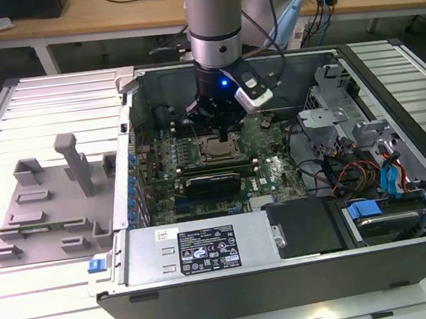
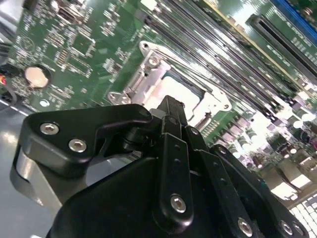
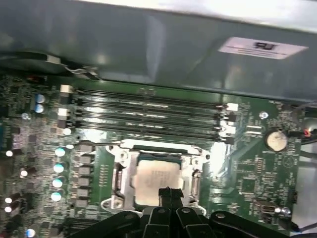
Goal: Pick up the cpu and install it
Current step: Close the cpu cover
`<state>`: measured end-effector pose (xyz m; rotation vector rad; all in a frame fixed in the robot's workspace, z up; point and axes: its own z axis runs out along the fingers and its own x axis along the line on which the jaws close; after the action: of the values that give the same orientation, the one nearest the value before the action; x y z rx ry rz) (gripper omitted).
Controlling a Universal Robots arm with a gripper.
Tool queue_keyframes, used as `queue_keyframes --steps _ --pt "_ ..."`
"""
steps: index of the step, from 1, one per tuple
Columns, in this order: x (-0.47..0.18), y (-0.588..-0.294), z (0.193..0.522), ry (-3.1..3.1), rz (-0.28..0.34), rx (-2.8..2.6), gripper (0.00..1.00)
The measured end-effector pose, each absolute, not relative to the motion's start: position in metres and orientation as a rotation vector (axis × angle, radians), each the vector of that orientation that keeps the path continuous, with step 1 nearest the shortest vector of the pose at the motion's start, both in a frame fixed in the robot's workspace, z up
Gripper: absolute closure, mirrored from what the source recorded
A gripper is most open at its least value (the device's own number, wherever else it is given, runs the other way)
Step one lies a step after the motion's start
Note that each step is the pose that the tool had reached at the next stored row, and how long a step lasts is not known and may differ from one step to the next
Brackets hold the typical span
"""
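My gripper (image 3: 168,194) is all matte black: flat linkage bars pinned with bright round screw heads, tapering to two narrow fingers (image 3: 163,196). The fingers are drawn together with no gap that I can see, and nothing is clamped between them. In both wrist views their tips hang just over the near edge of the cpu (image 3: 151,181).

The cpu is a flat square with a pale, brushed silvery lid. It lies level inside the socket frame (image 3: 121,171), a shiny stamped-metal surround with rounded corner lugs and screws. In the second wrist view the gripper (image 2: 171,106) covers part of the chip, so that the cpu (image 2: 173,85) shows as a whitish patch past the fingertips.

Around the socket spreads the green motherboard (image 3: 247,173), glossy and studded with small grey components. Just beside the frame run long, thin black memory slots (image 3: 148,116) in parallel, with white latches at their ends. A round silver coin battery (image 3: 276,140) sits off to one side.

In the exterior view my gripper (image 1: 221,131) is down inside an open computer case (image 1: 288,274) of dark sheet metal, directly above the cpu (image 1: 217,150). The case lies on a ribbed, pale metal table (image 1: 29,303). On the exterior view's left, a grey moulded plastic piece (image 1: 48,201) with upright tabs rests right beside the case.
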<state>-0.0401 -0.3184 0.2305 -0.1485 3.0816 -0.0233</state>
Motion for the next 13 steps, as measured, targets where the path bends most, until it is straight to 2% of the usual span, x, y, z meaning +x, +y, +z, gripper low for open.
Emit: queue_keyframes --steps 13 --pt "-0.047 -0.321 0.249 3.083 -0.024 -0.122 0.89"
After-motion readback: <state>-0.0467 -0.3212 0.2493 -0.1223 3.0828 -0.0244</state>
